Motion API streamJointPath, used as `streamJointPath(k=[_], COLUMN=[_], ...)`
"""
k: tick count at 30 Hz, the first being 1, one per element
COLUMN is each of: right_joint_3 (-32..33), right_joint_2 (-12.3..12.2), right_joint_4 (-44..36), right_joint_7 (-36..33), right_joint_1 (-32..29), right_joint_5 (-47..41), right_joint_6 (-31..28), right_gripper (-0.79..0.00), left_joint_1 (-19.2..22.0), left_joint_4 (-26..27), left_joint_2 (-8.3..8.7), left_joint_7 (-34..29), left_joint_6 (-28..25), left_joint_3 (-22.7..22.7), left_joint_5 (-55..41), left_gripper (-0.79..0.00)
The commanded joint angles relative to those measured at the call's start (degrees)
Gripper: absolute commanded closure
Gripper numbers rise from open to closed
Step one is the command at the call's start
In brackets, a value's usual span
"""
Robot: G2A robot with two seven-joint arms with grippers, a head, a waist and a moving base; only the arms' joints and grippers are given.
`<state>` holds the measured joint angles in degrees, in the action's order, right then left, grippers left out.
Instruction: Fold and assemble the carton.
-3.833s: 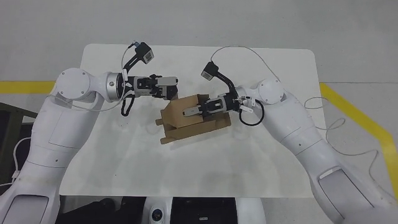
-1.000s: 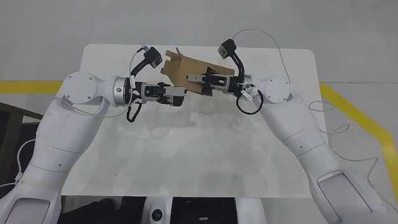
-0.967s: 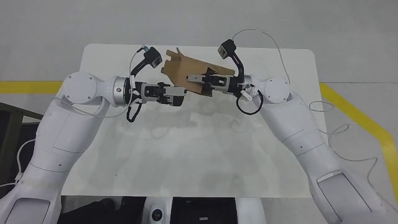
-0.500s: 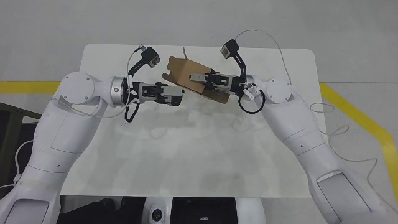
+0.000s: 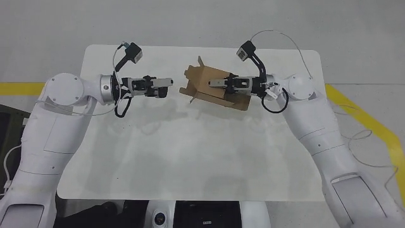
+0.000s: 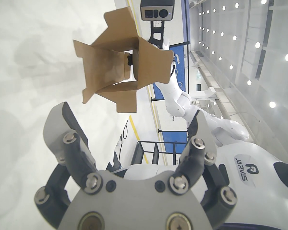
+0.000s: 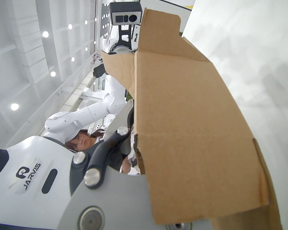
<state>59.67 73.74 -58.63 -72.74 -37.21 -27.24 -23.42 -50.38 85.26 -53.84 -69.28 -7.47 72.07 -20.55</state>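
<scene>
Two arms hang over the white table [image 5: 190, 164], one from each side.

The right end effector [image 5: 219, 83] pinches one wall of the carton [image 5: 209, 90]. It holds the carton up in the air, off the table. The carton is over the far half of the table, close to the far edge and a little to the right of the middle.

The carton is plain brown card. It lies on its side like a short square tube. The end that faces the left arm is open. Four flaps [image 6: 121, 32] stick out from that end, each one a different way, like a star. Not one of them is folded shut. From the left wrist view you can look right into the box, and a dark bit of the right end effector shows deep inside.

The left end effector [image 5: 166, 88] is spread wide, with nothing between its fingers [image 6: 69, 125]. It is over the far left part of the table. It points at the open end of the carton. It is near the flaps but does not touch them.
</scene>
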Motion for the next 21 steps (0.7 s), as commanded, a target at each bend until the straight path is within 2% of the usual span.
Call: streamJointPath(k=[1,11,21], right_joint_3=[1.0,4.5,4.9], right_joint_2=[-0.4,-2.2,-2.5], right_joint_4=[-0.6,-6.5,-11.2], right_joint_7=[-1.5,-6.3,-7.7], right_joint_1=[-0.2,-2.2,-3.3], right_joint_5=[-0.1,-0.9,-4.5], right_joint_6=[0.3,3.9,6.3], right_gripper=[0.000,0.000,0.000], left_joint_1=[0.0,1.6,3.0], left_joint_4=[-0.3,-3.1,-4.4], left_joint_2=[-0.06,-0.59,-1.06], left_joint_7=[0.5,3.1,4.6], left_joint_6=[-0.1,0.6,0.7], left_joint_3=[-0.7,-4.5,-7.0], left_joint_5=[1.1,6.7,9.8], left_gripper=[-0.785,-0.785,-0.785])
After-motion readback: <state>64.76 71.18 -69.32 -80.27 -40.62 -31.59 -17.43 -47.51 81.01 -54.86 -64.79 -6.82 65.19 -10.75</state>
